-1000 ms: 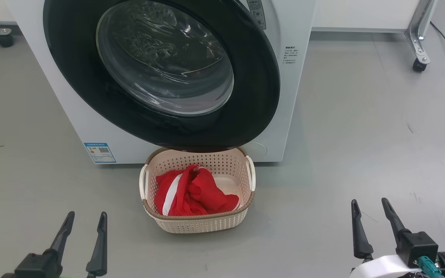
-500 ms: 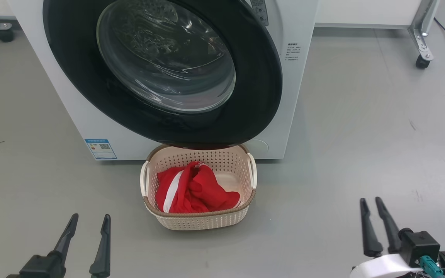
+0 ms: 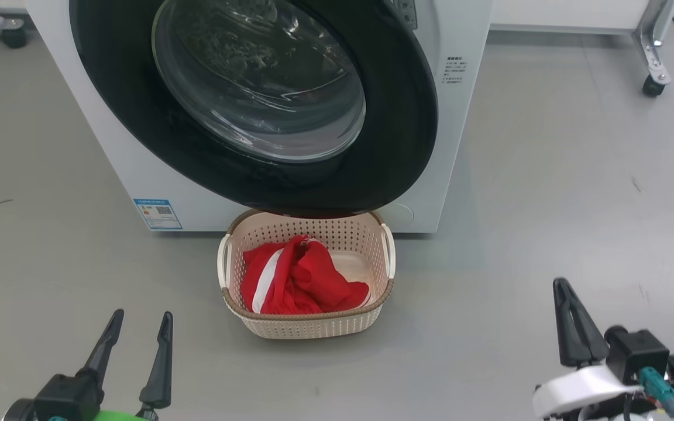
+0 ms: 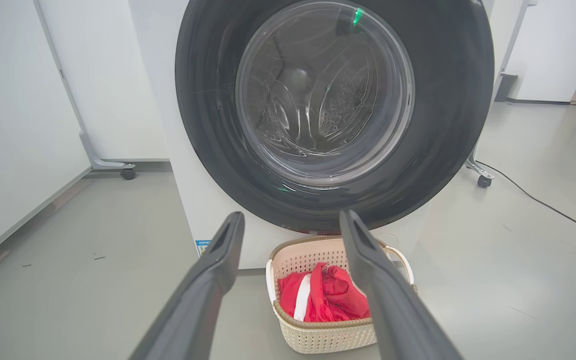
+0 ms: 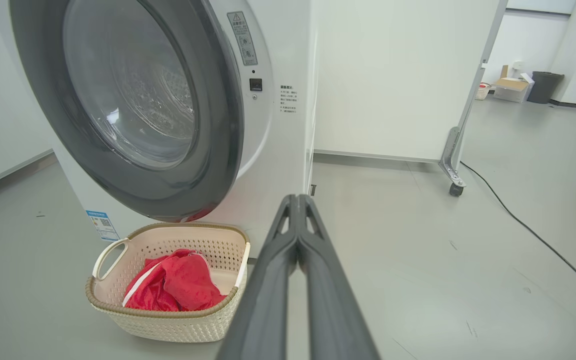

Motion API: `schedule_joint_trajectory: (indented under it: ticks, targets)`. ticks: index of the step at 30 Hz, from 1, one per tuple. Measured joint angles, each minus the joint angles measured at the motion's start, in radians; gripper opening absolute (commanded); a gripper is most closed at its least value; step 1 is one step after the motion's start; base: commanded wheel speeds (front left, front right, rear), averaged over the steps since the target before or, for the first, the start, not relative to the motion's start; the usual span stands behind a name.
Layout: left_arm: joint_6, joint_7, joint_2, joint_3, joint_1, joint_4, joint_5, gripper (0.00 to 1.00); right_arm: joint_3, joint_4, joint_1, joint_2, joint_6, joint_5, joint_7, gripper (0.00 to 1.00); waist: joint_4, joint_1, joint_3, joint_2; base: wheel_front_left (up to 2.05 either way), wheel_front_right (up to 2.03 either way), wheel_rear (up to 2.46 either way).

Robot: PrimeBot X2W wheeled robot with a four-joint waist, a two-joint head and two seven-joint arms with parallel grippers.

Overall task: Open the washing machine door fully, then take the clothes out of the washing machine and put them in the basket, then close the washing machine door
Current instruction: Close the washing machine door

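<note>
**Q:** What is shown, and how many of each?

**A:** One washing machine point(image 3: 109, 169), white, with one blue label sticker point(image 3: 157, 214) at its lower front. One washing machine door point(image 3: 407, 117). One basket point(image 3: 308, 328). One item of clothes point(image 3: 308, 280). Two grippers, each with two long dark fingers.

**Q:** How are the arms posed?

**A:** Both are held low above the grey floor point(image 3: 547, 204), near its front edge in the head view, fingers pointing toward the machine. The left gripper point(image 3: 141, 316) is at the lower left, its jaws spread wide and holding nothing. The right gripper point(image 3: 560, 286) is at the lower right, its fingers pressed together tip to tip with nothing between them. Both are well apart from the basket.

**Q:** How do the task's things look, and where are they?

**A:** The door has a wide glossy black rim around a bulging clear glass bowl, and it stands open, out from the machine's front. The perforated steel drum shows through the glass. The cream basket stands on the floor just before the machine, under the door's lower rim. The red garment with a white stripe lies crumpled inside it, toward its left side.
</note>
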Motion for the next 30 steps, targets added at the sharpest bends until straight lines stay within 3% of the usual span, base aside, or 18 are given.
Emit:
schedule_joint_trajectory:
  ticks: [4, 20, 30]
  targets:
    - [-0.006, -0.007, -0.001, -0.002, -0.015, -0.001, 0.000, 1.00, 0.012, -0.002, -0.051, -0.007, 0.017, -0.001, 0.010, 0.00, 0.007, 0.0000, 0.016, 0.0000, 0.00, 0.00, 0.00]
    - [-0.032, -0.017, -0.010, -0.027, -0.121, -0.031, 0.007, 1.00, 0.114, 0.030, -0.411, -0.031, 0.139, -0.045, 0.115, 0.00, 0.044, 0.0000, 0.146, 0.0000, 0.00, 0.00, 0.00]
    - [-0.043, -0.026, -0.018, -0.040, -0.192, -0.034, 0.012, 1.00, 0.134, 0.112, -0.641, -0.024, 0.179, -0.044, 0.173, 0.00, 0.078, 0.0000, 0.233, 0.0000, 0.00, 0.00, 0.00]
